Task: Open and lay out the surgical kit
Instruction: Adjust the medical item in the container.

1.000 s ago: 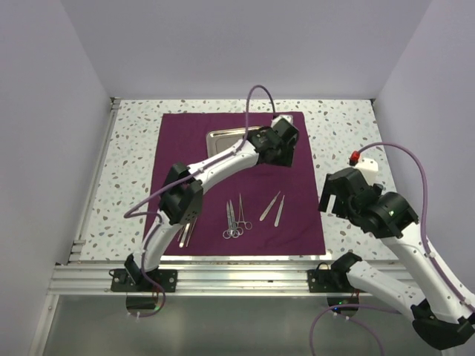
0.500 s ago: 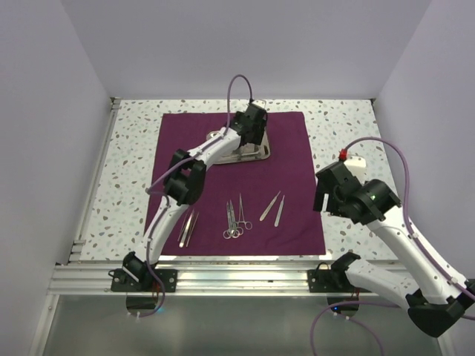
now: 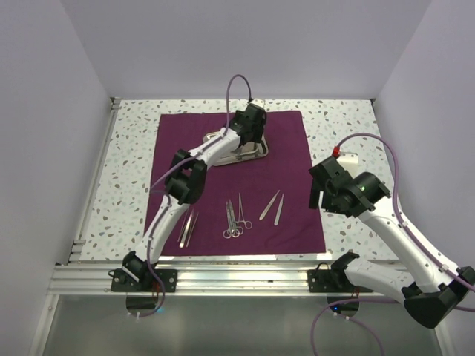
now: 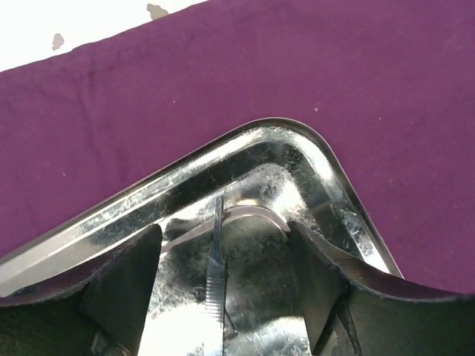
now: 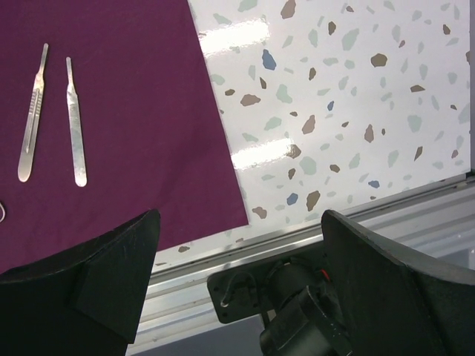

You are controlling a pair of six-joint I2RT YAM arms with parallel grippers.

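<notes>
Inside tray (image 4: 330,174) corner: slim instrument (image 4: 215,259) between parted left gripper (image 4: 223,285) fingers.

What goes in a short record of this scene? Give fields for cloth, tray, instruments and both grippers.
cloth: purple, spread flat on the table
tray: steel, on the cloth's far half, slim tool inside
instruments: ring-handled pair mid-cloth, slim pair to its right, another pair to its left
left gripper: open, straddling the slim tool
right gripper: open, empty, above the cloth's right edge
</notes>
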